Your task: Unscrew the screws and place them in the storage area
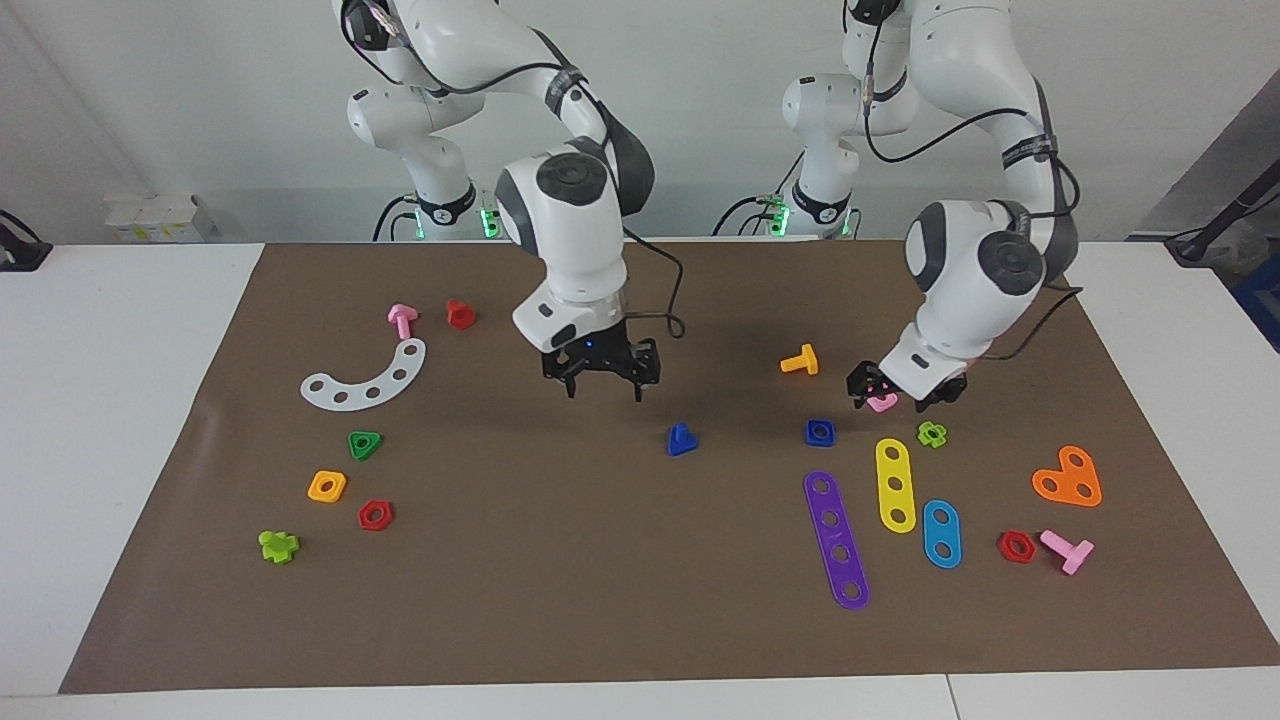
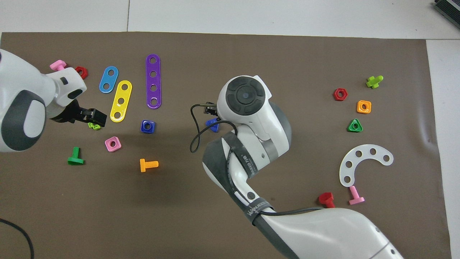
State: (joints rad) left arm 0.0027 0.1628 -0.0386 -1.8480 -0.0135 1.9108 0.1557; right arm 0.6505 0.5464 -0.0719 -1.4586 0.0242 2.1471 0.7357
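While the blue bolt [image 1: 682, 439] lies mid-frame, right gripper [image 1: 604, 383] hovers above it, fingers released, left gripper [image 1: 905, 395] centre-right, fingers released, empty.

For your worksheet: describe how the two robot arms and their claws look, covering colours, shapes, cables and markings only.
Both arms are glossy white, built of rounded segments with dark grey joint bands and round dark grey end caps. A black cable loops loosely along each forearm, and grey straps near the wrists carry small white lettering. The right claw and left claw are black two-finger units. Green lights glow at both bases.
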